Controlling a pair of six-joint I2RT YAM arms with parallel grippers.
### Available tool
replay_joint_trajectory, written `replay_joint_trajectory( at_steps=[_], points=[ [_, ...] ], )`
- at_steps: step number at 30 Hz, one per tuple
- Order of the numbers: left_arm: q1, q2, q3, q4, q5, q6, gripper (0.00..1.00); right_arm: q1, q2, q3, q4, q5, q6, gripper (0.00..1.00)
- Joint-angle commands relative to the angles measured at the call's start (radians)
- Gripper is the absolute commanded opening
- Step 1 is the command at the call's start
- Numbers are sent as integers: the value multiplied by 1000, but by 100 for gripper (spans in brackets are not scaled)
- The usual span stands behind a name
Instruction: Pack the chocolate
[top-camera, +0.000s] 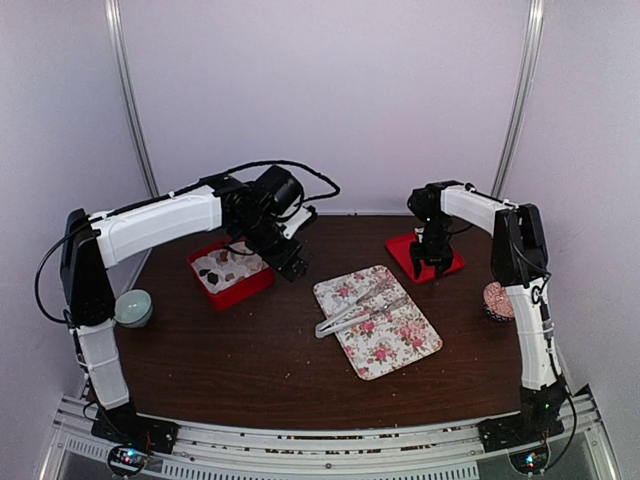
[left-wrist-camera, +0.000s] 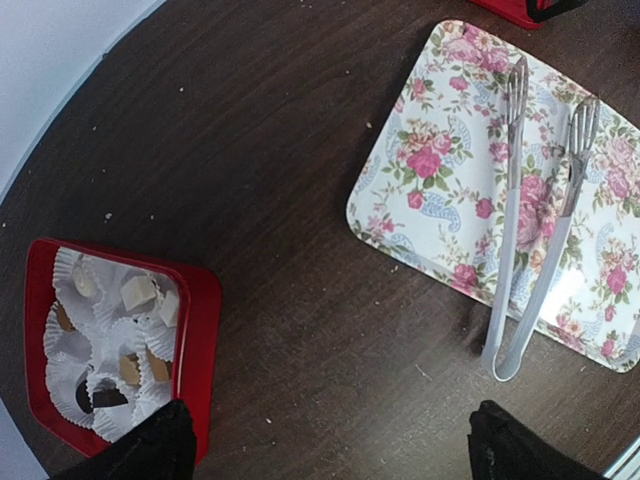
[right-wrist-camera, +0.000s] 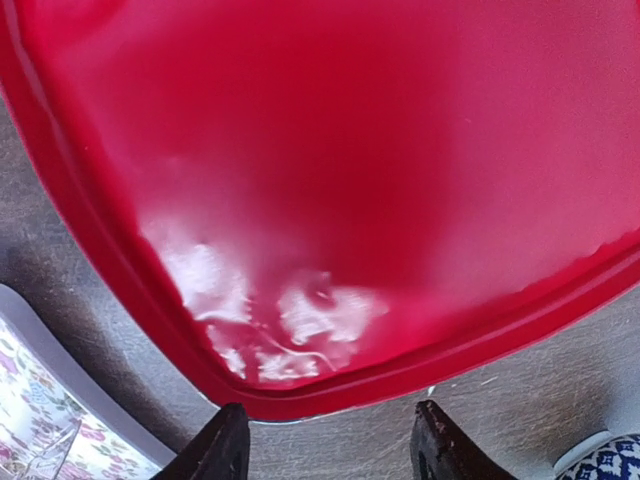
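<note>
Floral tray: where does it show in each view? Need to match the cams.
Top external: floral tray just right of centre, with the tongs lying on it.
Left wrist: floral tray at upper right, cut off by the right edge.
Right wrist: only a corner of it, at bottom left.
Shared landmark: the flat red lid beside the tray, seen as a sliver at top right in the left wrist view and filling the right wrist view.

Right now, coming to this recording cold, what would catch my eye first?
The rose-printed tray in the middle of the dark table, with silver tongs lying across it. To its left sits a red box of white paper cups, a few holding chocolate. To its right, a shallow red lid lies under the open right pincer.
</note>
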Motion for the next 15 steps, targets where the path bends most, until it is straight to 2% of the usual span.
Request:
replay_joint_trajectory(
  at_steps=[1,6,11,15],
  points=[
    [13,-50,-20,40,-15,23,98,20,16,16,-19,24,35,56],
    [17,-64,-35,42,-23,36,98,50,6,-49,1,-7,66,55],
    [22,-81,-58,53,-18,39,98,59,-54,-187,100,-64,111,55],
    [23,-91,-75,58,-15,41,98,59,-74,-216,128,-111,125,55]
  ],
)
